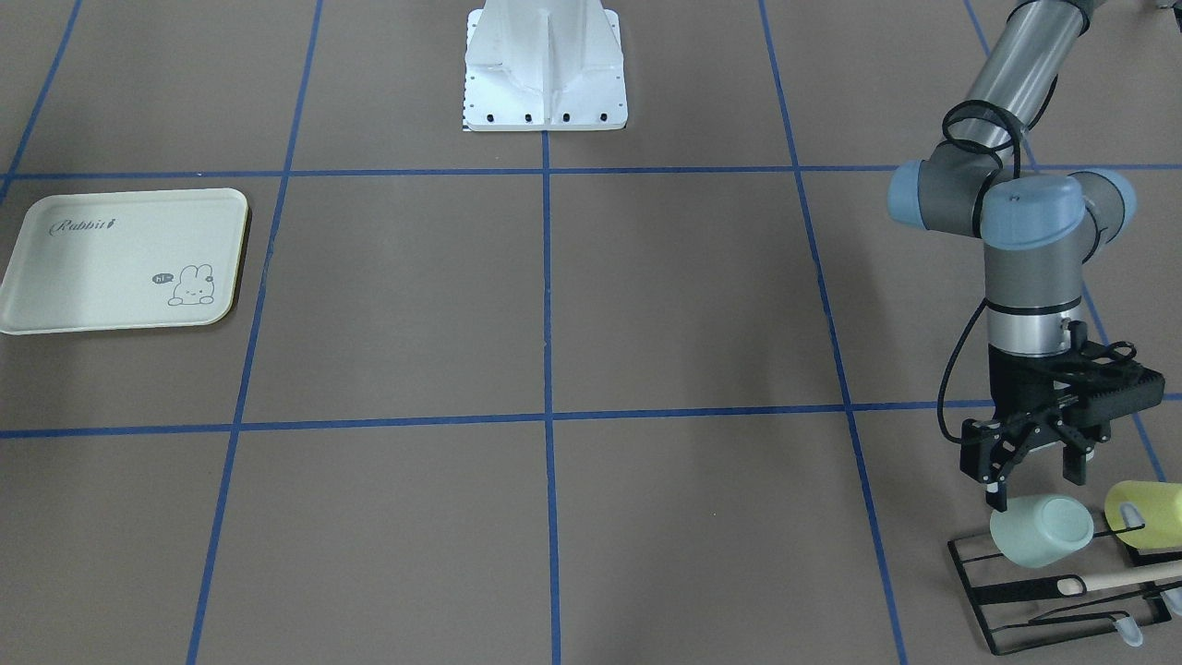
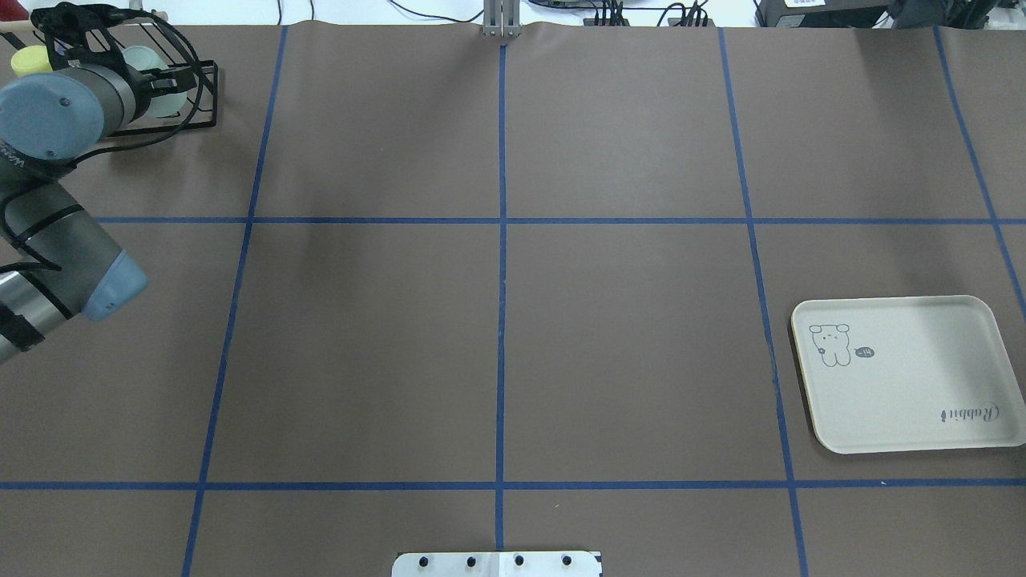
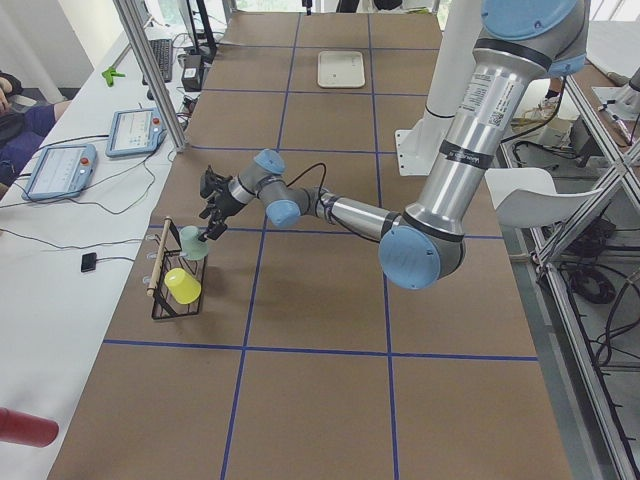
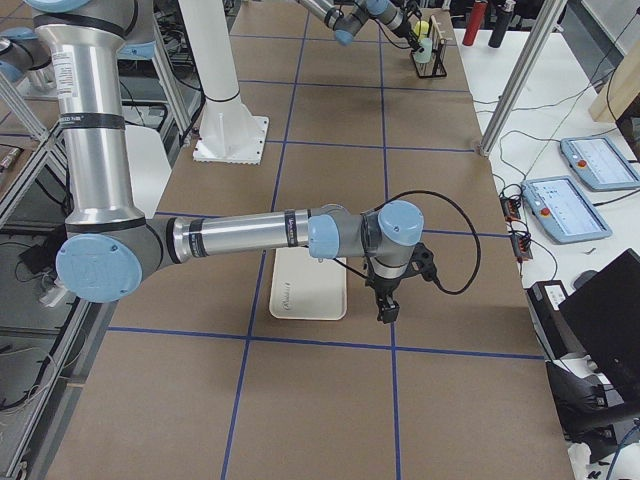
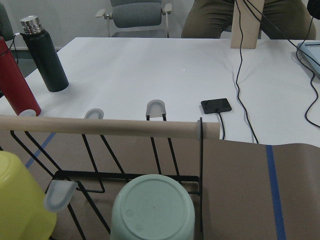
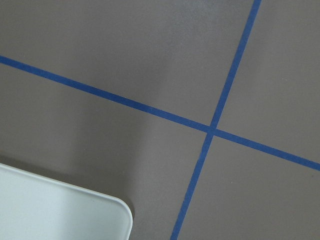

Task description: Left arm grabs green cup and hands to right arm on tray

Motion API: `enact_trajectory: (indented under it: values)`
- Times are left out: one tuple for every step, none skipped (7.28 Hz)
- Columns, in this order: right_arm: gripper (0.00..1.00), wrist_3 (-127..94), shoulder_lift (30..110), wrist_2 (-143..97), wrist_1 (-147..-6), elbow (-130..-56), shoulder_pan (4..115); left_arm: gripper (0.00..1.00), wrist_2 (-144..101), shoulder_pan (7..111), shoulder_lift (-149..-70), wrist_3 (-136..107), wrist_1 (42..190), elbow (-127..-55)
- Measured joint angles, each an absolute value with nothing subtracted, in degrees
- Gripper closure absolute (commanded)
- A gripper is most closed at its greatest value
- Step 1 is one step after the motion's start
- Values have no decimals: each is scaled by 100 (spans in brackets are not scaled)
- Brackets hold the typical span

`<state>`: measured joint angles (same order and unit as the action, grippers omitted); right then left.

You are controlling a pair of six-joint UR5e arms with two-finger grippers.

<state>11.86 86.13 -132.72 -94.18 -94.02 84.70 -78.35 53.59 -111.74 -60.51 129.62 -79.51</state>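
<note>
1. The left arm's black two-finger gripper [image 1: 1034, 485] hangs with its jaws spread, gripping nothing.
2. The small pale mint-green plastic cup [image 1: 1042, 529] lies just below the jaws, tipped on a black wire rack [image 1: 1016, 591]; one fingertip is beside its wall (contact unclear).
3. A yellow-green plastic cup [image 1: 1145, 506] sits just outside the jaws.
4. The right arm's black gripper [image 4: 385, 308] hovers beside the flat cream-white rectangular tray [image 4: 305, 290] — its jaws stand wide open.

The table [image 1: 646, 296] is brown with a blue tape grid. The tray [image 1: 92, 277] is cream, printed with grey script and a bunny. The green cup [image 1: 1042, 531] is pale mint, the yellow cup [image 1: 1150, 506] bright, and the rack [image 1: 1020, 589] black wire.
</note>
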Motion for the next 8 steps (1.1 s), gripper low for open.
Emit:
enact_trajectory:
  values:
    - [0,1187,8613,-13287,-9416,-9406,8461,0,-7830,5356,-11163,-5861,12973,-7926]
    - [0,1185,8613,-13323,-9414,-9406,8451,0,-7806,5353,-11163,-5765,12980,-7872]
    - [0,1183,8612,-13365,-9413,-9403,8443,0,-7765,5350,-11178,-5726,12986,-7804]
    - [0,1183,8608,-13385,-9411,-9399,8441,0,-7743,5348,-11192,-5714,12989,-7741]
    - [0,1180,8606,-13391,-9407,-9397,8435,0,-7732,5358,-11229,-5708,12990,-7670]
    - [0,1178,8605,-13393,-9405,-9397,8432,0,-7718,5373,-11293,-5707,12989,-7603]
    - [0,1178,8605,-13394,-9405,-9398,8430,0,-7685,5391,-11344,-5710,12983,-7564]
    - [0,1178,8605,-13395,-9404,-9398,8429,0,-7652,5411,-11376,-5712,12975,-7543]
